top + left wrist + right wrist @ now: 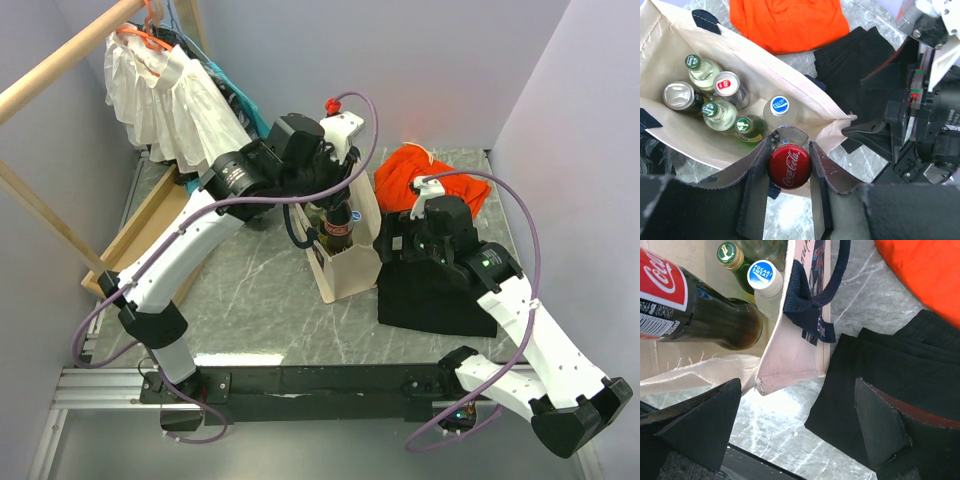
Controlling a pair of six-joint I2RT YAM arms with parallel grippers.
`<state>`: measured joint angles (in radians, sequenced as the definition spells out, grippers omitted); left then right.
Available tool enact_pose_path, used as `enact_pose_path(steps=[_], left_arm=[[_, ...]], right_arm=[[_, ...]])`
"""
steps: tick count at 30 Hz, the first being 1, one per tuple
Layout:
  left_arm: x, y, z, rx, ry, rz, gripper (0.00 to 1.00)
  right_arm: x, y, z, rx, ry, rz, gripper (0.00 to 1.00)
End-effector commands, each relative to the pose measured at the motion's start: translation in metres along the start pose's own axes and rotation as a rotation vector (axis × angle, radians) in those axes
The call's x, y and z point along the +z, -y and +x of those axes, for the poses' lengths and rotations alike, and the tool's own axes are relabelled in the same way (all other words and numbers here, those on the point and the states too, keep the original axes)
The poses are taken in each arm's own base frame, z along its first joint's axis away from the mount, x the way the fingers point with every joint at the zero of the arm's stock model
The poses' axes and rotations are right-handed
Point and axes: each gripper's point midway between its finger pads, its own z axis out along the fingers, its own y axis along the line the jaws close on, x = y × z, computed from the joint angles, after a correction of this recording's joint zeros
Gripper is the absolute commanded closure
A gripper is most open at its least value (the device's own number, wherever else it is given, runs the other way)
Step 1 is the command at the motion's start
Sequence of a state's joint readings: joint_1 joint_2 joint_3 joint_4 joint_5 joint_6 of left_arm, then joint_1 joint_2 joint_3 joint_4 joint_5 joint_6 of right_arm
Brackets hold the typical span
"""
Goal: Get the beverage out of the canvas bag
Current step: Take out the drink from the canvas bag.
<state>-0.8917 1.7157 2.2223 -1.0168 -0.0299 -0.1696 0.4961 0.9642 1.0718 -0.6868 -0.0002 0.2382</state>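
Note:
The beige canvas bag (352,262) stands mid-table with black strap handles; it also shows in the left wrist view (765,75) and the right wrist view (790,357). My left gripper (790,167) is shut on a dark Coca-Cola bottle (789,166) by its red cap, held at the bag's near rim. The bottle rises above the bag in the top view (337,228) and shows in the right wrist view (700,315). Several other bottles and cans (720,102) stay inside. My right gripper (797,432) is open and empty beside the bag's corner.
An orange cloth bundle (425,175) lies behind the bag at the right. Folded black cloth (435,295) lies on the marble table (260,300) under my right gripper. White clothes (170,95) hang on a wooden rail at back left.

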Motion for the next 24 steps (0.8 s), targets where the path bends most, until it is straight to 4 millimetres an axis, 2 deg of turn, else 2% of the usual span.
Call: enact_pose_path(steps=[1,8,14,24], left_arm=[[-0.067,0.015,-0.076,-0.003,0.304,0.071,0.99],[-0.086,0.01,-0.086,0.0,0.372,0.045,0.99],[-0.123,0.005,-0.099,-0.016,0.486,0.035,0.99],[-0.162,0.003,-0.113,-0.031,0.594,0.031,0.99]], right_arm=[[0.003,0.001,0.008,-0.012,-0.021,0.007,0.0],[0.004,0.002,0.009,-0.008,-0.022,0.009,0.0],[0.002,0.003,0.009,-0.005,-0.018,0.012,0.0],[0.001,0.001,0.01,0.0,-0.011,0.002,0.01]])
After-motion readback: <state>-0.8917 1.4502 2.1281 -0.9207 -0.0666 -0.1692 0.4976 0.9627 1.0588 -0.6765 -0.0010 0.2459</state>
